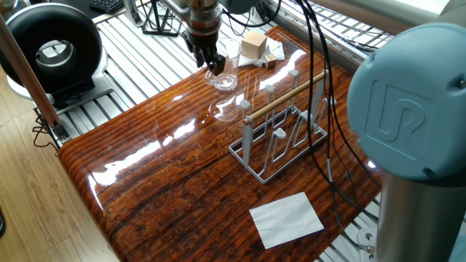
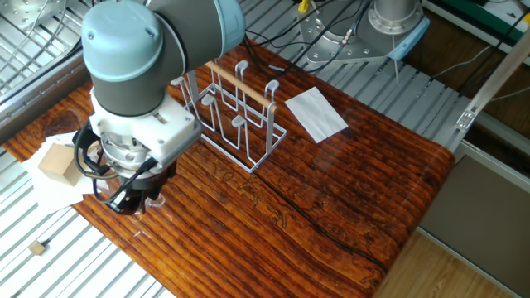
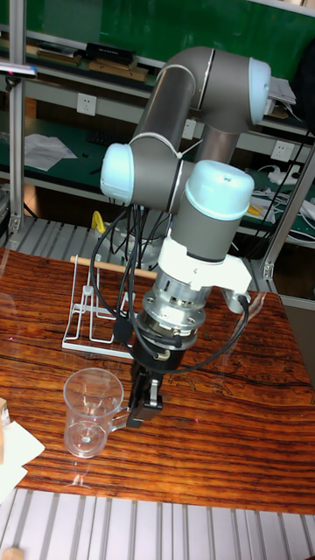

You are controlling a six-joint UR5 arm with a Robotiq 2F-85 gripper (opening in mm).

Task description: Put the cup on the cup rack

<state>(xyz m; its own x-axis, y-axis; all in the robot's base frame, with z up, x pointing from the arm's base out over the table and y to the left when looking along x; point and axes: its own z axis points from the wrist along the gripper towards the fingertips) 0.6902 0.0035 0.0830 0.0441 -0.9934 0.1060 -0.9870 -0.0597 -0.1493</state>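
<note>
— Cup (image 3: 92,411) is standing upright near the table's corner, well apart from the rack (image 1: 280,131) — light, rigid, slick.
— Gripper (image 3: 145,401) is at its handle, fingers around it; that's looking like the surest hold.

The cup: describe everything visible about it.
The cup is clear, colourless glass or plastic, roughly cylindrical with a wide open mouth, a thick round base and a side handle. It stands upright on the wooden table, mouth up, apparently empty, near the table's far end by the wooden block and apart from the cup rack. The gripper is at its handle side, fingers around the handle; whether they actually clamp it is unclear.
</note>
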